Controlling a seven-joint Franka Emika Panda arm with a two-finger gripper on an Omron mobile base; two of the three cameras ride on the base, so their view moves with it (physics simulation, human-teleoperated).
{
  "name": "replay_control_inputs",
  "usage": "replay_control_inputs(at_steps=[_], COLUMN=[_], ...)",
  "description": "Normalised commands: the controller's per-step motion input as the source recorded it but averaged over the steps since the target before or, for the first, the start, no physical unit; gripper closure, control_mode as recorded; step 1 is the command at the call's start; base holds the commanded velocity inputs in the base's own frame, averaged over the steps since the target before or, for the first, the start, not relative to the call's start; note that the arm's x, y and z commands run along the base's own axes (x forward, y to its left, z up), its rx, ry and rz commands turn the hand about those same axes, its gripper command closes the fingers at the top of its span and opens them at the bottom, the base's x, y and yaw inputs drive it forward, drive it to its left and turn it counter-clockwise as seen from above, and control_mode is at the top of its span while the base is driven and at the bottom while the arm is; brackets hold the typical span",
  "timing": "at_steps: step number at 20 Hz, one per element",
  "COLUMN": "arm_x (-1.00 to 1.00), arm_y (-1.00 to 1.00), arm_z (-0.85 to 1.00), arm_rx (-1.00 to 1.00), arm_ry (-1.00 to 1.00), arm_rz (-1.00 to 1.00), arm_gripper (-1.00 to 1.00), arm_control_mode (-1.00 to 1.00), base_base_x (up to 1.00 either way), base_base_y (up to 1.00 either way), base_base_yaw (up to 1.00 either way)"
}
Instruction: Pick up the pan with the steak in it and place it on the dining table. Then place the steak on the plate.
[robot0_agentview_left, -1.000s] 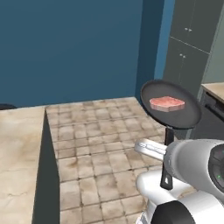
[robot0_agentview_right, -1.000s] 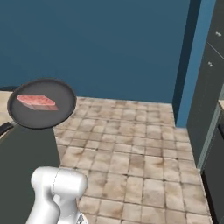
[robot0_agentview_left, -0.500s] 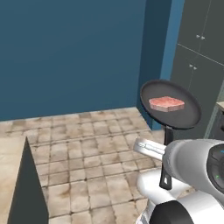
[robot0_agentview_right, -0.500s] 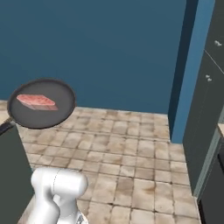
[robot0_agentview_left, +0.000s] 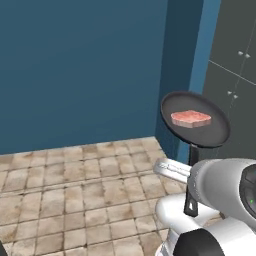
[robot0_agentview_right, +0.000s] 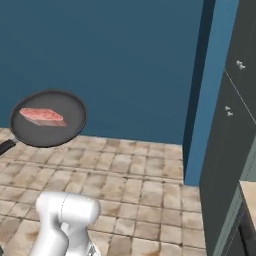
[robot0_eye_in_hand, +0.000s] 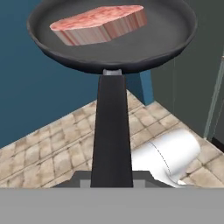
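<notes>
Carrying the frying pan (robot0_agentview_left: 195, 119) aloft by its long handle (robot0_eye_in_hand: 111, 131), gripper (robot0_eye_in_hand: 111, 178) clenched on that handle, steak (robot0_agentview_left: 190, 118) loose inside, I judge tilt or base sway could slide it onto the tiled floor (robot0_agentview_left: 75, 190).

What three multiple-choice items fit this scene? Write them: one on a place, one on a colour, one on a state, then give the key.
1. Where is the steak?
A. in the pan
B. on the floor
C. on a plate

2. What colour is the wall?
A. white
B. blue
C. yellow

3. How is the pan?
A. lying on the floor
B. hanging on the wall
C. held up in the air

Key: A, the meat lies inside the black rim; B, plain blue behind the pan; C, its handle runs back to the claw above the tiled floor.
</notes>
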Motion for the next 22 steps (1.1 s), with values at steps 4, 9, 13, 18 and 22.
replay_control_inputs(at_steps=[4,9,13,18,22], arm_x=[0.0,0.0,0.0,0.0,0.0], arm_y=[0.0,0.0,0.0,0.0,0.0], arm_z=[0.0,0.0,0.0,0.0,0.0], arm_rx=[0.0,0.0,0.0,0.0,0.0], arm_ry=[0.0,0.0,0.0,0.0,0.0], arm_rz=[0.0,0.0,0.0,0.0,0.0], arm_gripper=[1.0,1.0,1.0,1.0,1.0], arm_control_mode=[1.0,1.0,1.0,1.0,1.0], base_base_x=[1.0,1.0,1.0,1.0,0.64], base_base_y=[-0.28,-0.2,-0.17,-0.22,-0.11], base_base_yaw=[0.02,0.02,0.02,0.03,0.23])
